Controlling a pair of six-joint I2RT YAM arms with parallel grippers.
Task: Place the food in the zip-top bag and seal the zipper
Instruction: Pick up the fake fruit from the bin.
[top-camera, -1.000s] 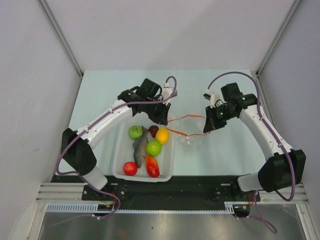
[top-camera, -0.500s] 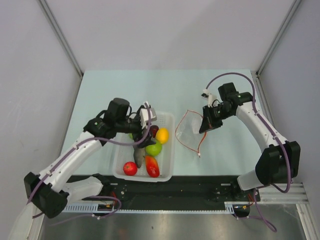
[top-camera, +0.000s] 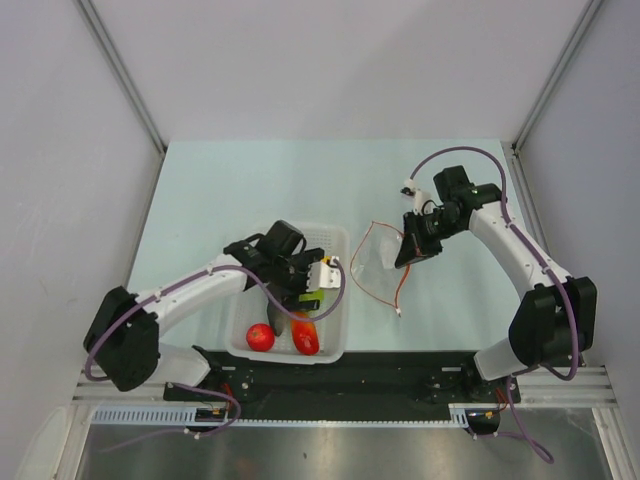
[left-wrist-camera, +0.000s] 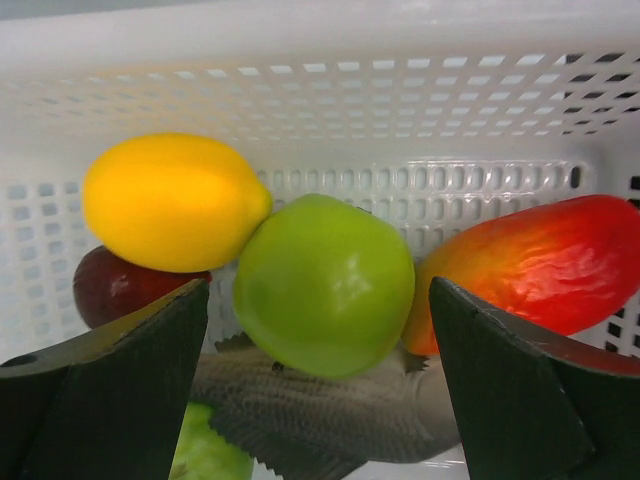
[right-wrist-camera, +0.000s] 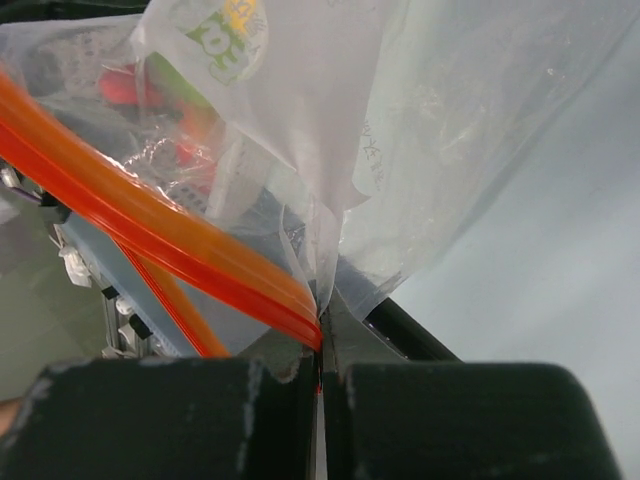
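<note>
Your left gripper (left-wrist-camera: 315, 300) hung open, framing the green fruit (left-wrist-camera: 325, 280) in the basket (left-wrist-camera: 400, 100). Yellow fruit (left-wrist-camera: 170, 200) and pepper (left-wrist-camera: 540, 260) touched it, so closing could have snagged them. Your right gripper (right-wrist-camera: 322, 370) pinched the zipper (right-wrist-camera: 150, 215) of the bag (top-camera: 372, 262); that floppy mouth could have sagged shut.

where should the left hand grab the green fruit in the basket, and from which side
Take the green fruit across its round middle, straight in as the left hand points: it sits centred between the open fingers. The lemon touches its upper left and the red-orange piece its right, so probably aim the fingers at the lower flanks, above the fish.
</note>
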